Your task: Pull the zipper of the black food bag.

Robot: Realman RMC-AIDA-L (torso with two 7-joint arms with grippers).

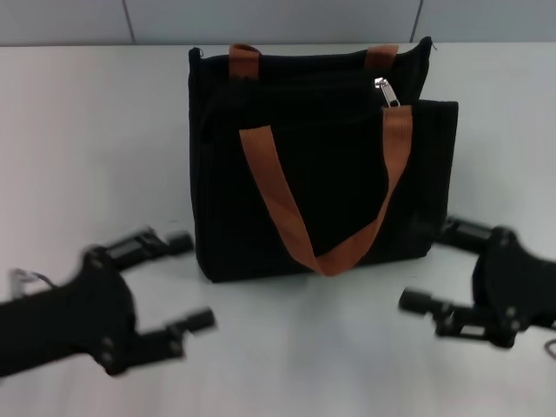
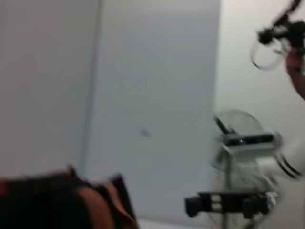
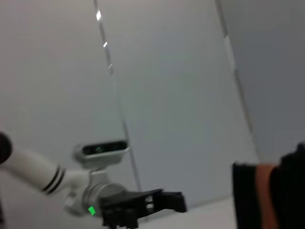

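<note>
While the black food bag [image 1: 313,165] stands upright in the centre of the head view on the white table [image 1: 87,130], its silver zipper pull [image 1: 387,92] sits toward the upper right of the bag's top edge, beside the brown handle [image 1: 287,213] draped down the front. Whether the zip is open or closed I cannot tell. Left hand [image 1: 178,282] lies at lower left, fingers spread and empty, apart from the bag; right hand [image 1: 439,265] lies at lower right, also spread and empty, its upper finger close to the bag's lower right corner. Bare table flanks the bag on both sides.

Left wrist view: the bag's corner at lower left, the other arm's hand [image 2: 228,204] at lower right.

Right wrist view: the bag's edge [image 3: 274,195] at lower right, the other arm's hand [image 3: 143,206] at bottom centre.
</note>
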